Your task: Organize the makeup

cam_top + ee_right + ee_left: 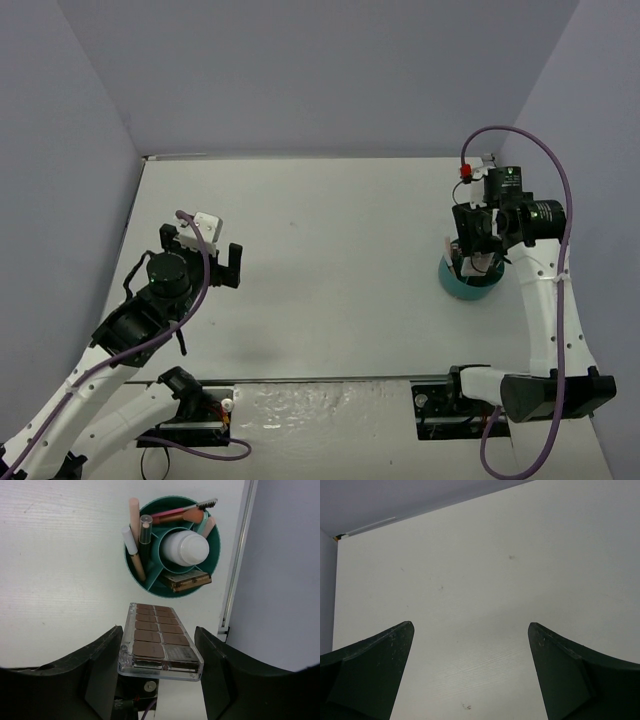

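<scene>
Right hand (159,642) clamps a brown palette (157,630) close to the teal tub (216,545); left hand (471,626) gapes wide, empty.

Top external view: the whole table (330,260) is being viewed from above and behind the arm bases, at long range, facing 12 o'clock and downward.

Left wrist view: bare tabletop is being viewed from well above at medium range, between the fingers of the left gripper (471,623), toward the far edge at 12 o'clock.

Right wrist view: the teal tub (172,587) is being viewed steeply from above at close range, past the palette (159,640) in the foreground.

Overlap: the tub, at 3 o'clock on the table, is being shared by the top and right wrist views. Bare tabletop is being shared by the top and left wrist views.
</scene>
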Robot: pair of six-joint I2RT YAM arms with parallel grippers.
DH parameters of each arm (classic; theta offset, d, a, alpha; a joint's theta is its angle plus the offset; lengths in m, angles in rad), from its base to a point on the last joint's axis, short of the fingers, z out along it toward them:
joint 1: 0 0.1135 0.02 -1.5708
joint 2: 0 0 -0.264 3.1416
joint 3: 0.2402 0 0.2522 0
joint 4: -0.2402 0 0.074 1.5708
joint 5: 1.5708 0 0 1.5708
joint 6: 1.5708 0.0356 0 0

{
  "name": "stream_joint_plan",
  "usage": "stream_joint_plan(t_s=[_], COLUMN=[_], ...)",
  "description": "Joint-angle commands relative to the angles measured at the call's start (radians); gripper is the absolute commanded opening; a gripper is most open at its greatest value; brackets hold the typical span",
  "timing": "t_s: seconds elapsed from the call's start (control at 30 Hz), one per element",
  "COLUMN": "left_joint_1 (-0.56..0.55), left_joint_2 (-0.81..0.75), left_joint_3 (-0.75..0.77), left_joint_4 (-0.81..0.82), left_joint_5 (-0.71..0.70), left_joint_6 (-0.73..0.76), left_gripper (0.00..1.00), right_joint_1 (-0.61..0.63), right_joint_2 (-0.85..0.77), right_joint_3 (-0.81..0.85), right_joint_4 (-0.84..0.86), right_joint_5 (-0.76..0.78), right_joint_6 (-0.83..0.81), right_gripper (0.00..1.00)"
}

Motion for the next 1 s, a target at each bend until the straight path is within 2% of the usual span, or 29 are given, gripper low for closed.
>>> stream_joint_plan(t_s=[0.0,0.27,0.37,0.73,0.97], left_joint_1=[0.007,0.007,0.007,0.005,0.005], left_joint_2=[-0.013,-0.052,-0.07,-0.078,-0.091], left_joint_3=[0.02,0.008,0.002,-0.006,-0.012], left_joint_4=[0.088,0.09,0.09,0.096,0.093], left_joint_5=[0.035,0.019,0.002,-0.014,-0.028], left_joint_6=[0.001,0.019,0.03,0.044,0.05], left_gripper=[0.97,0.97,0.97,0.97,0.97], right_joint_1=[0.0,-0.046,-0.099,-0.249,-0.292], right_joint_2=[-0.064,-0.106,-0.104,-0.111,-0.133], right_joint_3=[-0.04,-0.104,-0.128,-0.211,-0.29], right_joint_4=[-0.059,0.038,0.1,0.247,0.317], right_joint_5=[0.029,-0.011,-0.027,-0.218,-0.248], right_joint_6=[-0.064,-0.132,-0.167,-0.263,-0.305], right_gripper=[0.0,0.0,0.0,0.0,0.0])
